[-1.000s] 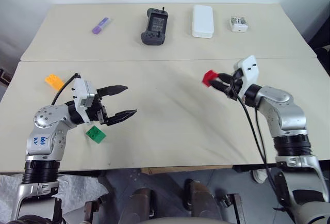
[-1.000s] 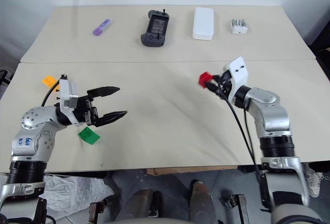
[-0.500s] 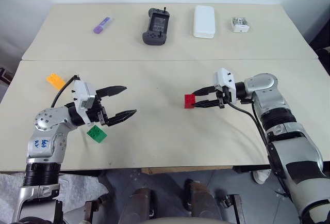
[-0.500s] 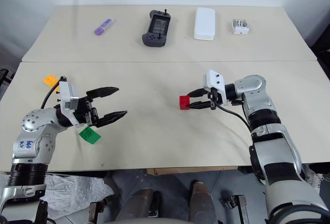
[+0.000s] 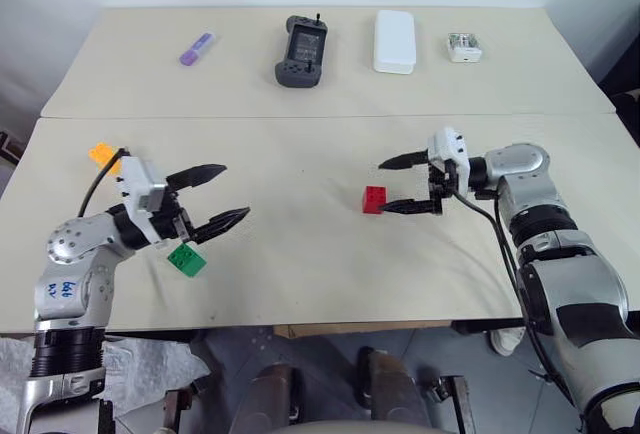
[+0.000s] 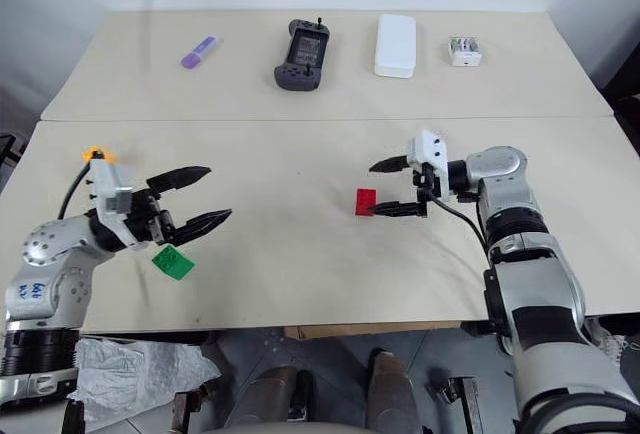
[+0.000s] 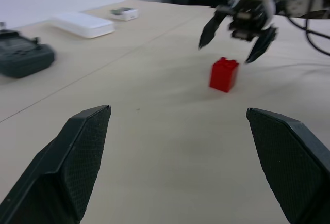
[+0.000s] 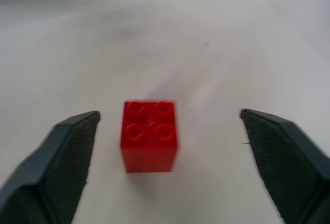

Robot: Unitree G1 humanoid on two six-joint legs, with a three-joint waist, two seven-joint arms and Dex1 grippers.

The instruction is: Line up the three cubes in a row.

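The right gripper (image 5: 399,185) has its jaws apart around the red cube (image 5: 374,199), which stands on the counter (image 5: 300,254). Pulling away crookedly could knock it. The left gripper (image 5: 221,194), jaws also apart and empty, hangs near the green cube (image 5: 186,259).

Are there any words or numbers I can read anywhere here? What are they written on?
No words or numbers here can be read for certain.
Blue handwriting on the left arm's grey joint: too small and scrawled to read.
Markings on the small white box: too small to read.
Purple marker, dark handheld device, white case, red cube, green cube, orange cube: no text visible.
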